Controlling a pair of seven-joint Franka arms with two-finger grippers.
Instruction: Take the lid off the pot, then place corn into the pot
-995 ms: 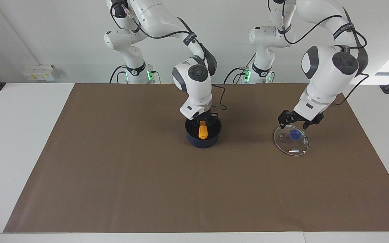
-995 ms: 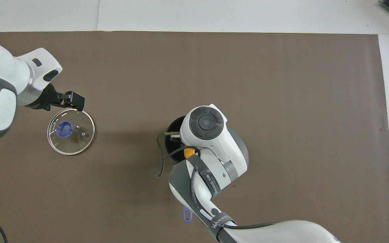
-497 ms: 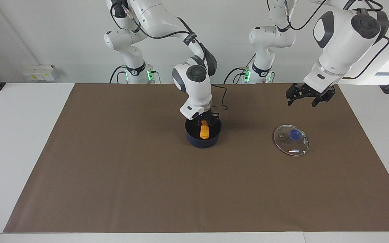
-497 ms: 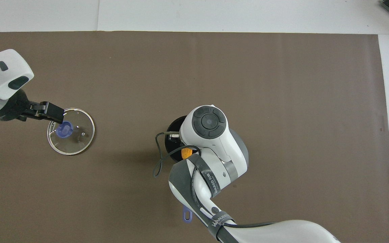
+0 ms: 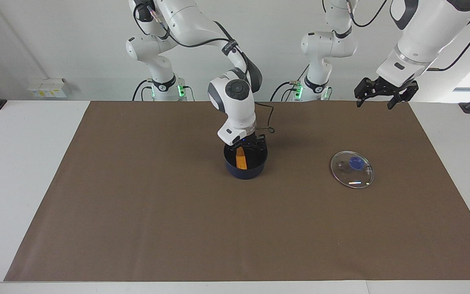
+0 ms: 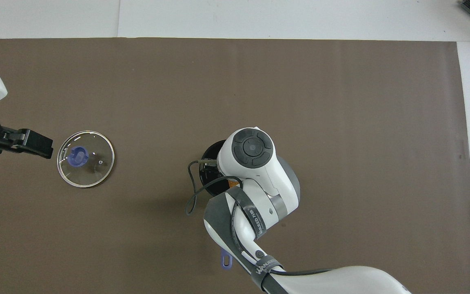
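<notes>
Facing view shows your right gripper [image 5: 246, 143] opened above the corn [image 5: 241, 158] leaning inside the pot [image 5: 245, 161]; lift straight up, clear of the rim.

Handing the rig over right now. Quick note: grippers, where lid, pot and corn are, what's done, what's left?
Left gripper: open, empty, raised high over the table's edge at the left arm's end.
Right gripper: just above the pot's rim; fingers hard to read.
Lid: flat on the mat toward the left arm's end, knob up.
Pot: mid-table, uncovered.
Corn: inside the pot, standing tilted.
Done: lid off, corn in the pot.
Left: confirm the corn is released, lift the right arm clear.
</notes>
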